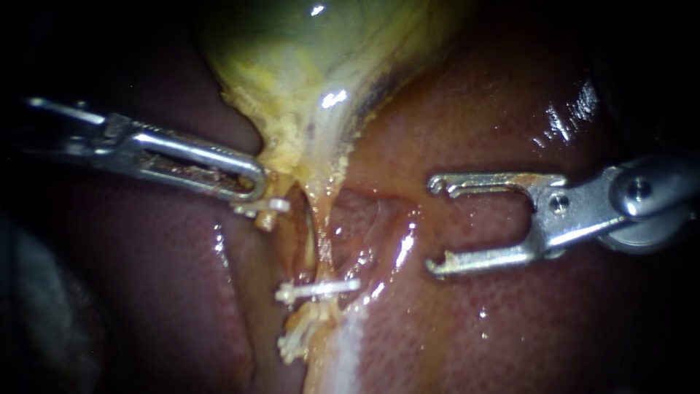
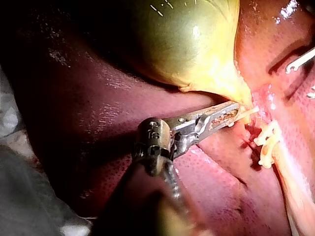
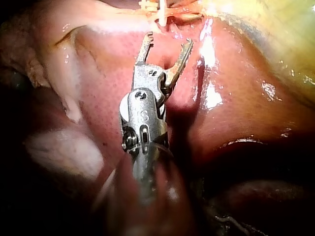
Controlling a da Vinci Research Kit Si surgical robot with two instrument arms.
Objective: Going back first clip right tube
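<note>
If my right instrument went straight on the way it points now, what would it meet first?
Most likely the tube just above its white clip, which the right wrist view shows directly ahead of the right instrument. Depth is unclear; the liver beneath might touch first.

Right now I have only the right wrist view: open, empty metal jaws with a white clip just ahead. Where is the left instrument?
Observer: The endoscope view shows the slender steel left instrument opposite yours, its jaws apparently closed on the neck of the yellow-green gallbladder.
Operator: Is the clip I see the only one?
Observer: No. Besides the white plastic clip across the pale tube, a second white clip lies close beside the tip of the left jaws.
Operator: How does my instrument stand to that tube?
Observer: Seen side-on, the right instrument is clear of it, and bare red-brown liver shows between them.
</note>
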